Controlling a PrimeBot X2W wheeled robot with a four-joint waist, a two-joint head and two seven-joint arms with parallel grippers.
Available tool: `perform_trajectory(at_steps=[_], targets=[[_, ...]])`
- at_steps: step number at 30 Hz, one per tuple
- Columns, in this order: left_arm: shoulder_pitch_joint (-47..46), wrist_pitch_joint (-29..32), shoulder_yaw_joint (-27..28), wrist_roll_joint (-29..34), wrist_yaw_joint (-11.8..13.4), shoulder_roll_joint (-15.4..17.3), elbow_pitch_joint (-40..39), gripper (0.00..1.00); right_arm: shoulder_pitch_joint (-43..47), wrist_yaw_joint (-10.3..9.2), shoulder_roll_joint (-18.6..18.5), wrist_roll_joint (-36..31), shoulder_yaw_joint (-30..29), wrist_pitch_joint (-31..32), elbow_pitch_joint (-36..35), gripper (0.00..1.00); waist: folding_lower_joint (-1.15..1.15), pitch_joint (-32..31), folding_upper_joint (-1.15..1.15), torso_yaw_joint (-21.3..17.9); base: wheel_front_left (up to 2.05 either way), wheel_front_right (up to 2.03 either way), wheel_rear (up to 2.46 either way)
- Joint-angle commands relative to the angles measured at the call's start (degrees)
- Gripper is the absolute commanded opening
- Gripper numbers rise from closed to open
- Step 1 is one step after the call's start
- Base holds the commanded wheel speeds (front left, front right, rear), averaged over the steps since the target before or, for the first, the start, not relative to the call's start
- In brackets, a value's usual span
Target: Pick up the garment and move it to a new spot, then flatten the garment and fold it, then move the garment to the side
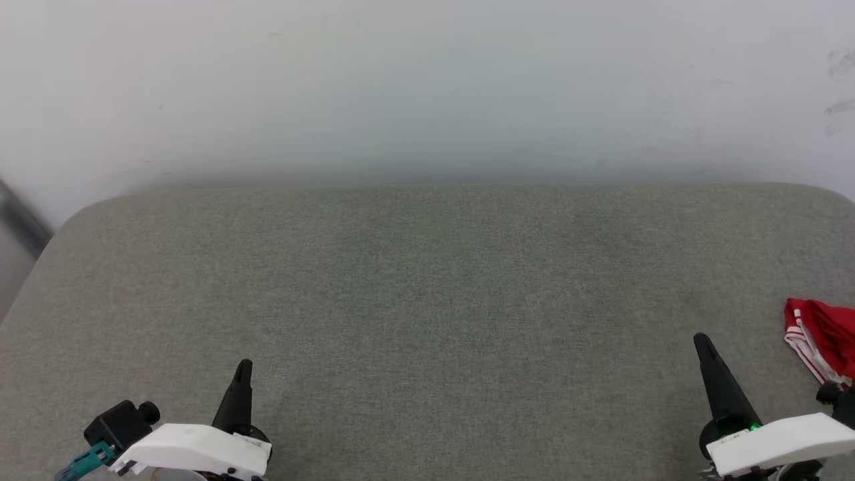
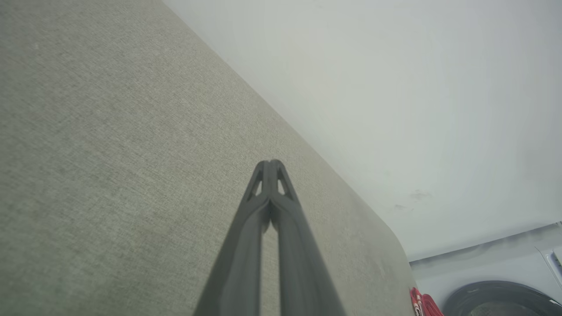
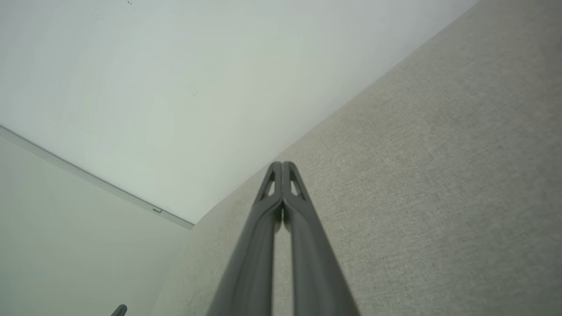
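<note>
My left gripper (image 1: 243, 371) sits at the near-left of the grey padded surface (image 1: 427, 280), fingers pressed together on nothing, well apart from the cloth. My right gripper (image 1: 703, 347) is at the near-right, also pressed together and empty. The garment (image 1: 823, 337) lies near it, bunched in a red heap with striped trim by the surface's right edge and partly cut off in the head view. Risks, as I judge them: reaching in with closed jaws could shove the heap off the edge, and a pinch on the wad may catch several layers or only trim, so it lifts twisted.
</note>
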Motion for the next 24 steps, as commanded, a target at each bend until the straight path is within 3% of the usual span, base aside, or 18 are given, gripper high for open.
perform_trajectory(at_steps=[1, 24], targets=[[-1.4, 0.5, 0.9, -1.6, -0.8, -0.2, -0.1, 0.0, -2.0, 0.0, -0.5, 2.2, -0.1, 0.0, -0.1, 0.0, 0.0, 0.0, 0.0, 0.0, 0.0, 0.0, 0.0], [-3.7, 4.0, 5.4, -13.1, -4.2, -2.9, 2.0, 0.0, -4.9, 0.0, -0.4, 17.4, -0.9, 0.8, 3.9, 0.0, -0.01, 0.6, 0.0, -0.2, 0.0, 0.0, 0.0]])
